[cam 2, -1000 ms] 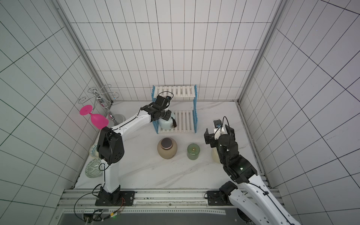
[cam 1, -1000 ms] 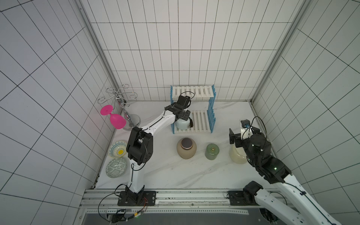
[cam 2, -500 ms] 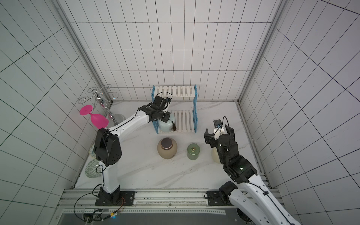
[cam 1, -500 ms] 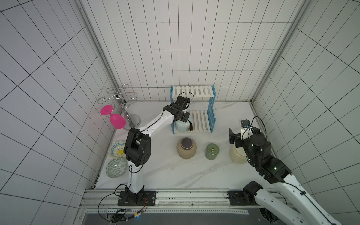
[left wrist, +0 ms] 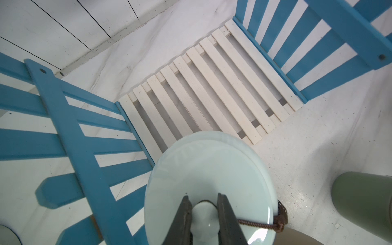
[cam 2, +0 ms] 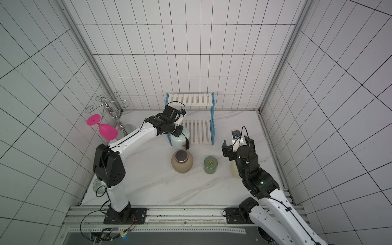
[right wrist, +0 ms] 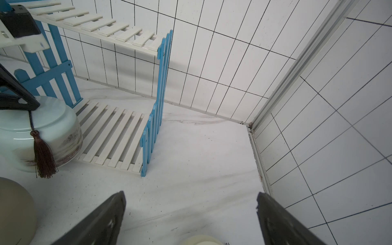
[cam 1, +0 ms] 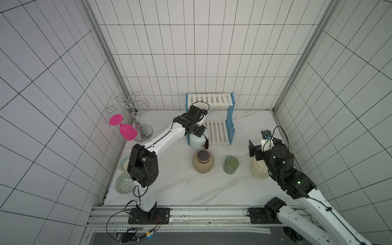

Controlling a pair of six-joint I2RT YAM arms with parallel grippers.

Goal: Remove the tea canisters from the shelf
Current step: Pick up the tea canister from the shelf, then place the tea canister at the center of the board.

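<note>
- The lid knob of the pale-blue jar (left wrist: 207, 167) is clamped by the left gripper (left wrist: 204, 210), at the front corner of the shelf (cam 1: 218, 132), off its lower board.
- The right gripper (right wrist: 190, 197) is held wide apart and empty, above the cream jar (cam 1: 257, 170).
- The tan-brown jar (cam 1: 203, 166) and the green jar (cam 1: 230, 166) are seen in front of the shelf.

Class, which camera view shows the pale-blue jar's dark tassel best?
The right wrist view: the tassel hangs whole against the pale-blue jar. Both top views show a small dark streak; the left wrist view shows only its cord.
</note>
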